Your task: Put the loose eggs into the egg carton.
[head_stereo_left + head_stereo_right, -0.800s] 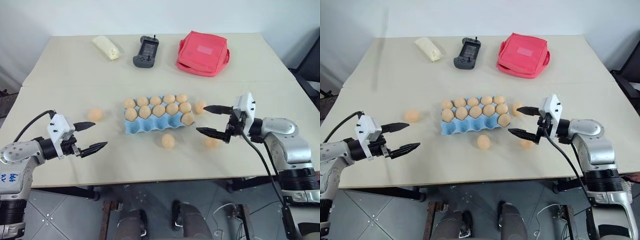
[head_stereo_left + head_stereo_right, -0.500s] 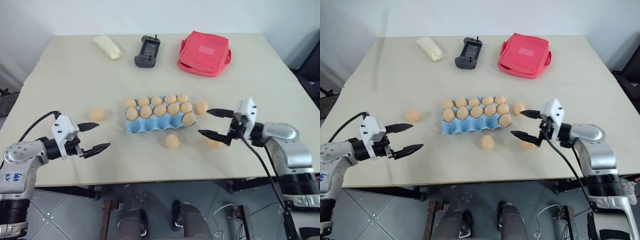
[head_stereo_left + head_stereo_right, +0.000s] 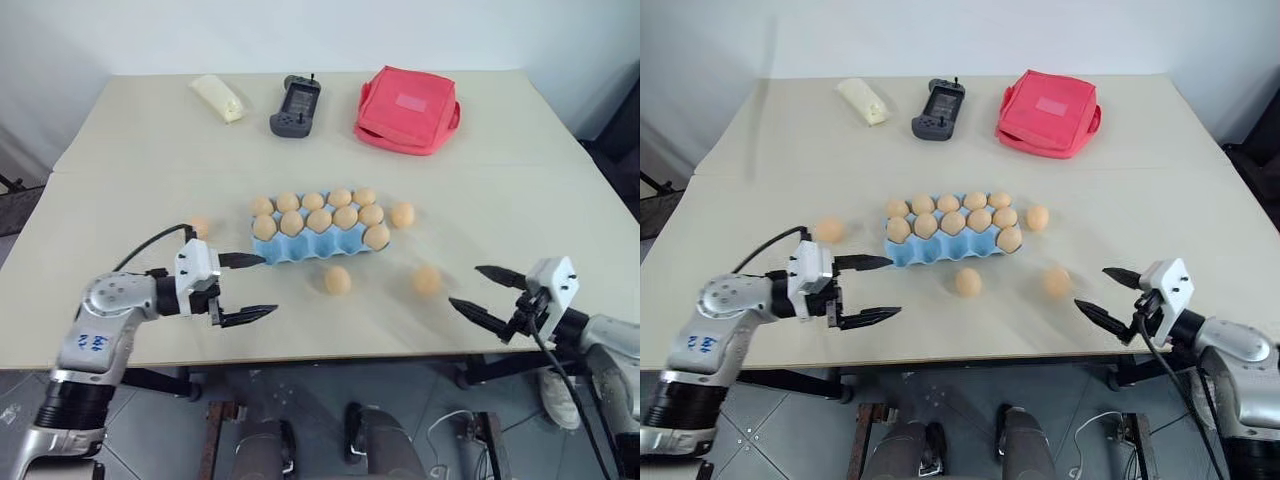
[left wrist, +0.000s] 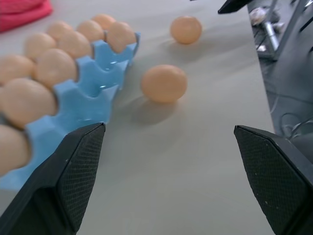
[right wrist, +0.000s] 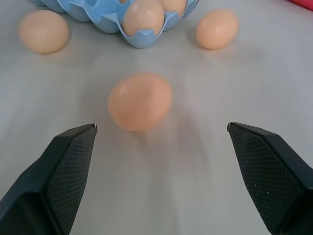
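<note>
Head view: the blue egg carton (image 3: pixel 320 238) sits mid-surface, four loose eggs around it. The right hand (image 3: pixel 492 296), spread and empty, has pulled back from one egg (image 3: pixel 427 280). Left wrist view: the left hand (image 4: pixel 168 171), spread, has neared the carton, facing another egg (image 4: pixel 164 83).

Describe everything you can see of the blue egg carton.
The egg carton is a light blue moulded tray without a lid, with scalloped cup walls, lying flat at the middle of the table. Tan-orange eggs fill its two far rows, while all but one of the near cups look empty. One finger of the open left pincer hovers by its near left corner.
</note>
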`<state>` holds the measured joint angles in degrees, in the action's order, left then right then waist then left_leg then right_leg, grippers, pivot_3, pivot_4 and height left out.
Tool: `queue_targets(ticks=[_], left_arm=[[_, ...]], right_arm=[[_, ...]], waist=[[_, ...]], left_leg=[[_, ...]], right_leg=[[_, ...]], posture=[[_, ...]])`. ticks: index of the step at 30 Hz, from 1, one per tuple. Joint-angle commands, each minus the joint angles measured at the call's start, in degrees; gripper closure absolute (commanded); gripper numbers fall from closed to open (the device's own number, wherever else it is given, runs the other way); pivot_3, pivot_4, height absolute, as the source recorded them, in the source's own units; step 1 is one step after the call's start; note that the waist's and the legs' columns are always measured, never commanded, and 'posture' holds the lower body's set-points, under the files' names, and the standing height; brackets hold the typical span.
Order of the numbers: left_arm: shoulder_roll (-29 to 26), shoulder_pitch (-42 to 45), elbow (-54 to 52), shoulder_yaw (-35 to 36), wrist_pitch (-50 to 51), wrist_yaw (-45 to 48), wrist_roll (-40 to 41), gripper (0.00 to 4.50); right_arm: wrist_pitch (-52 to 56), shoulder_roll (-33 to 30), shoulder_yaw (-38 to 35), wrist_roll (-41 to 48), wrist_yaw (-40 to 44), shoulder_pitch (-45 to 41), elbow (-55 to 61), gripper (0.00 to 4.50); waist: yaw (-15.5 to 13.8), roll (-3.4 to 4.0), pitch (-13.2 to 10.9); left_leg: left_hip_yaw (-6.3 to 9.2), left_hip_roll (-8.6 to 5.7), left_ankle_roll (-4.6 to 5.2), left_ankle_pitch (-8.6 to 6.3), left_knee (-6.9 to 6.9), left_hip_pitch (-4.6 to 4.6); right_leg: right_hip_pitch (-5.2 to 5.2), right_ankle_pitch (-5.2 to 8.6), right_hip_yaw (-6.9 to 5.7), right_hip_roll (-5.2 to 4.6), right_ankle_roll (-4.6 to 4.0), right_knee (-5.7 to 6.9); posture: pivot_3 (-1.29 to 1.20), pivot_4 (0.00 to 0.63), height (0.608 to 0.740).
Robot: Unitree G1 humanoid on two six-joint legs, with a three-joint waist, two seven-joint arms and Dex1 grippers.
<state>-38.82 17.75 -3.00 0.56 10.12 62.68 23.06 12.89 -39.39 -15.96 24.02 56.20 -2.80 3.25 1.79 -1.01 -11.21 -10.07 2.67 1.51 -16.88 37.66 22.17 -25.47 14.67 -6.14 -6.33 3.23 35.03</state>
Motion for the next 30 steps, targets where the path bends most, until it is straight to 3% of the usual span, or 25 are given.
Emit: queue_targets(ticks=[1,13,16,19,27,30], left_arm=[[0.23,1.97,0.12,1.33,0.94,0.04,1.41,0.01],[0.11,-0.27,-2.38,3.08,3.04,-1.44,2.05,0.01],[0.07,-1.42,-4.08,3.57,4.07,-1.94,2.65,0.00],[-0.41,-2.34,-4.69,4.17,4.47,-2.21,2.92,0.00],[-0.50,-2.86,-5.19,5.17,5.08,-2.77,2.97,0.00],[-0.45,-2.65,-5.18,5.20,5.11,-2.92,2.96,0.00]], right_arm=[[-0.82,0.53,1.10,-0.12,-0.46,-3.69,-2.25,0.00],[-5.87,5.10,10.64,-5.08,2.67,-16.69,-19.58,0.00],[-7.99,6.24,11.45,-5.70,3.16,-18.34,-22.04,0.60],[-9.18,6.80,11.35,-6.04,3.26,-19.29,-23.22,1.56],[-8.29,6.97,11.73,-5.59,4.20,-20.93,-23.39,1.56],[-6.74,6.37,11.89,-5.79,4.31,-21.11,-23.00,0.92]], waist=[[0.13,0.00,0.00],[-0.17,0.00,0.00],[-0.21,0.00,0.00],[-0.17,0.00,0.00],[-0.12,0.00,0.00],[-0.16,0.00,0.00]], left_leg=[[-0.02,0.01,0.01,0.01,0.03,0.00],[0.02,0.02,0.11,0.35,0.06,0.04],[0.02,0.03,0.10,0.35,0.06,0.05],[0.02,0.02,0.07,0.33,0.08,0.04],[0.02,0.02,-0.02,0.29,0.09,0.03],[0.02,0.03,-0.03,0.28,0.09,0.03]], right_leg=[[0.00,-0.03,0.01,0.01,-0.01,0.00],[-0.02,-0.06,-0.03,0.00,-0.06,0.04],[-0.02,-0.06,-0.04,0.00,-0.05,0.03],[-0.02,-0.06,-0.02,-0.01,-0.05,0.06],[-0.02,-0.06,-0.01,-0.01,-0.05,0.12],[-0.02,-0.06,-0.02,-0.01,-0.05,0.12]], posture=[[0.00,0.150,0.740],[0.00,0.150,0.740],[0.00,0.150,0.740],[0.00,0.150,0.740],[0.00,0.150,0.740],[0.00,0.150,0.740]])
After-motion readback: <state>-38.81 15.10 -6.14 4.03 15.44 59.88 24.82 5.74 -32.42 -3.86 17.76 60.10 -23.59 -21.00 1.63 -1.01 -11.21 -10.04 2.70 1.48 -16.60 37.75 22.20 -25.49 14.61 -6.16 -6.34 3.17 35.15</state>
